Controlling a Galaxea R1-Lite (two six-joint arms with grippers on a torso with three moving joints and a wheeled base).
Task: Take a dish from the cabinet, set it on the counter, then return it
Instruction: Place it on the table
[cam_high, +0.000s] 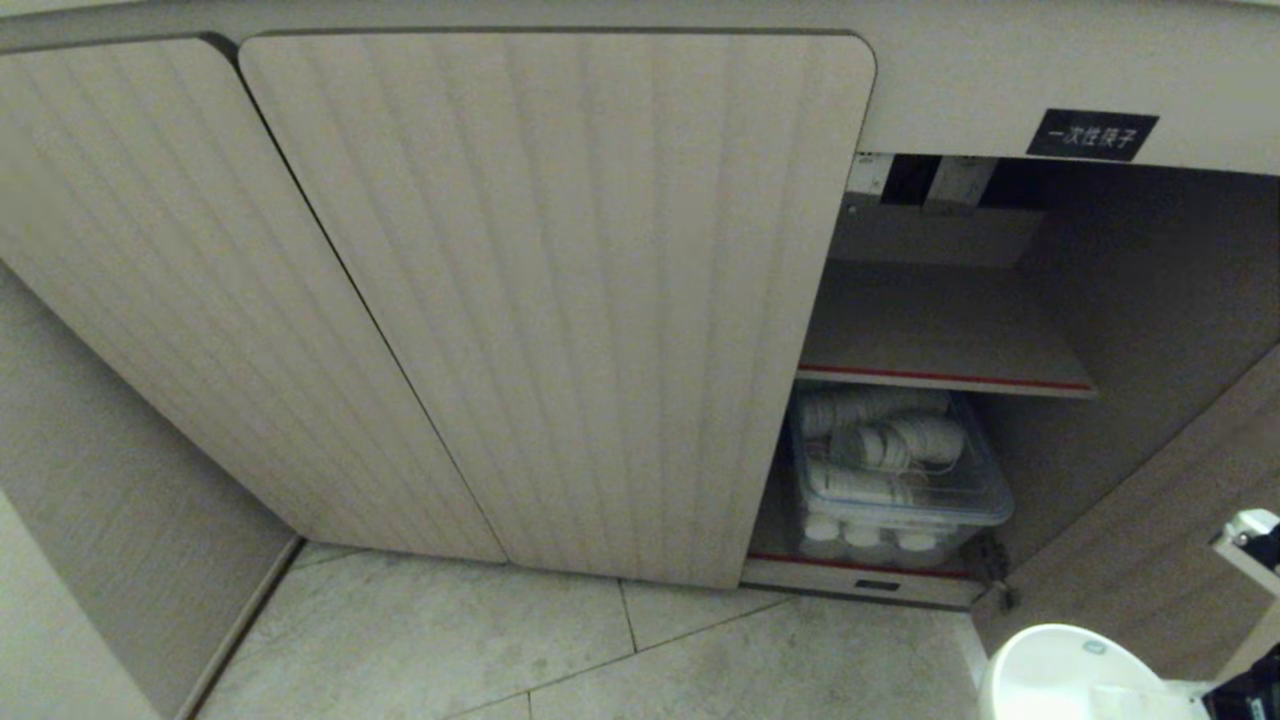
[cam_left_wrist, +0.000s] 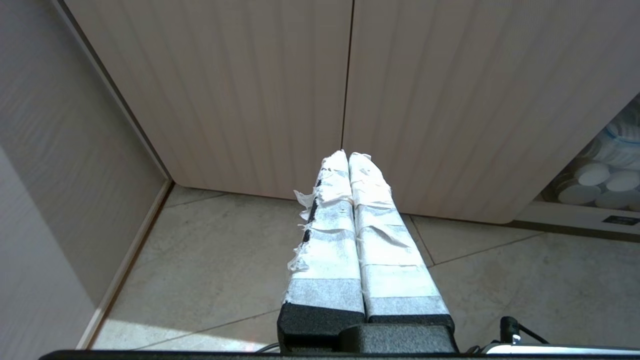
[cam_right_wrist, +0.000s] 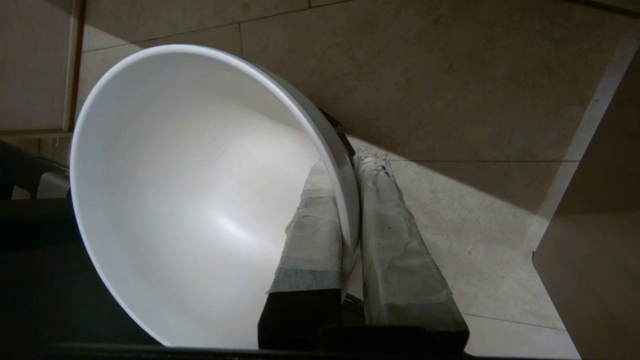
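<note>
One dish (cam_right_wrist: 200, 200), a plain white bowl, is clamped in the right pincer (cam_right_wrist: 350, 165): one taped finger sits inside the wall and the other outside, pinching the rim. In the head view the bowl (cam_high: 1060, 670) shows at the near right corner, low above the tiled floor (cam_high: 600, 650) and just outside the open right-hand bay of the cabinet (cam_high: 560, 300).

The pictures alone do not settle which leg of the task this is. The bowl is out of the cabinet and in hand, so either it is on its way up to the table, or it is on its way back. The table is in no view, so I cannot tell whether the setting-down has been done. What surely remains is putting the bowl back in the cabinet.

The right arm sits low at the right edge, beside the open cabinet door (cam_high: 1150, 560), its pincer pointing down toward the floor with the bowl's mouth facing mostly up. The left pincer (cam_left_wrist: 348, 156) hangs idle at the left, fingers pressed together on nothing, aimed at the closed ribbed doors.
</note>
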